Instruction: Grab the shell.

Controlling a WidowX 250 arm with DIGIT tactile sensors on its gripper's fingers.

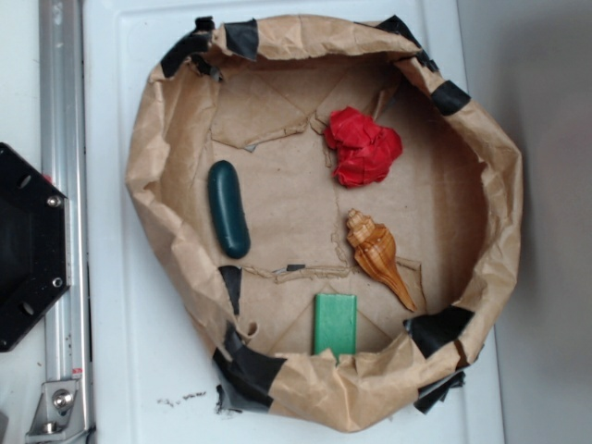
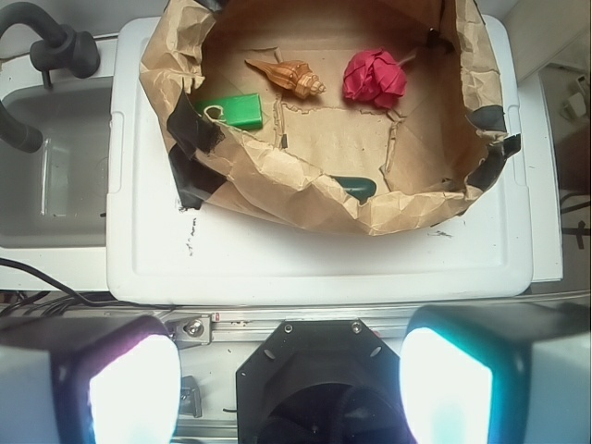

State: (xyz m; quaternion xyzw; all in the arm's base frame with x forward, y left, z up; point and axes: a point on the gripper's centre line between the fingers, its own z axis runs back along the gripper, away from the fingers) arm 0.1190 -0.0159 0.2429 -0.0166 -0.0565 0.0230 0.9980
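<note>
The shell (image 1: 375, 252) is a glossy orange-brown striped conch. It lies on the floor of a brown paper basin (image 1: 153, 199), right of centre, with its pointed tail toward the front right. In the wrist view the shell (image 2: 287, 76) shows far off near the top. My gripper (image 2: 291, 384) is open, its two fingers (image 2: 129, 388) wide apart at the bottom of the wrist view. It hangs above the black robot base, well away from the basin, with nothing between the fingers. The exterior view does not show the gripper.
A red crumpled paper ball (image 1: 363, 145) lies behind the shell. A green flat block (image 1: 335, 323) sits at the front wall, and a dark green oblong piece (image 1: 228, 209) lies at the left. The basin rests on a white lid (image 2: 324, 264). The black base (image 1: 28, 248) is at the left.
</note>
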